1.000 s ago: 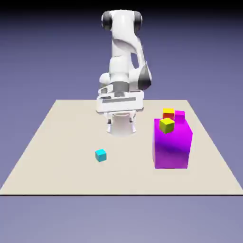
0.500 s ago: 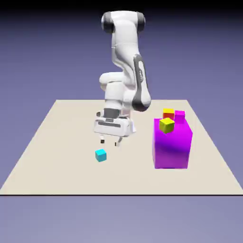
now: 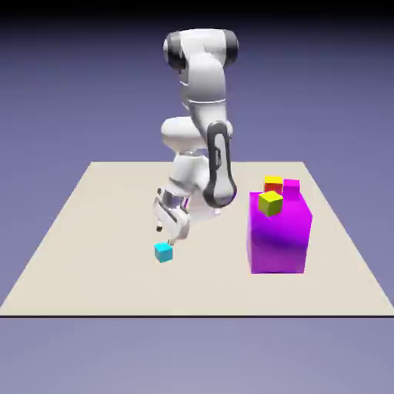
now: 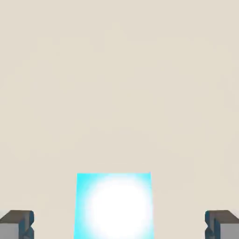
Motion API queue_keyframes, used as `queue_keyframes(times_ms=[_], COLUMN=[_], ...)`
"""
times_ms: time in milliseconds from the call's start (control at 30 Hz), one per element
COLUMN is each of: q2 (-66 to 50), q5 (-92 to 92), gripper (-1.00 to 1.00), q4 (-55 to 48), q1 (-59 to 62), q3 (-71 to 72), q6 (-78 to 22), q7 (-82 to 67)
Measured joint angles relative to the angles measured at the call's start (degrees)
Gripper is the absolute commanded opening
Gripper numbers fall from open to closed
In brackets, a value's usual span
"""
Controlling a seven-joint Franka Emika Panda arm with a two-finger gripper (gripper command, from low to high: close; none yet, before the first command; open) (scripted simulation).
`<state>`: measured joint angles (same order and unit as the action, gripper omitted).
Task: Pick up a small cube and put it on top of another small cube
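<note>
The small cube [image 3: 163, 252] is cyan and lies on the beige table [image 3: 92, 231], left of the middle in the exterior view. My gripper [image 3: 164, 237] hangs just above it, open, fingers spread wide. In the hand view the small cube [image 4: 114, 207] fills the bottom middle, bright with glare, between the two grey fingertips [image 4: 16, 225], with a clear gap on each side. Nothing is held. An olive-yellow cube [image 3: 270, 202] sits on top of the big magenta block [image 3: 278, 235] at the exterior view's right.
Behind the olive-yellow cube, on or behind the magenta block, show a red-and-yellow cube [image 3: 273, 184] and a small magenta cube [image 3: 292, 186]. The arm's white links rise behind the gripper toward the table's far edge.
The arm has swung forward and down from above the table's far middle. The gripper has turned and come to just above the cyan cube. Its fingers stayed open.
</note>
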<state>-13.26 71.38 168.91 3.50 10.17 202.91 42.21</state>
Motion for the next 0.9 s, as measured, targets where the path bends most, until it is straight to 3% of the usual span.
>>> queue_keyframes(times_ms=[367, 400, 900], q2=[-12.54, -12.83, 1.99], q5=[-27.39, -28.02, 4.28], gripper=[0.0, -1.0, -1.0], q4=[0.21, 0.21, -0.03], q1=[11.0, 11.26, -1.74], q3=[2.99, 3.06, -0.47], q6=[9.08, 9.28, -1.44], q7=[20.59, 21.06, -3.2])
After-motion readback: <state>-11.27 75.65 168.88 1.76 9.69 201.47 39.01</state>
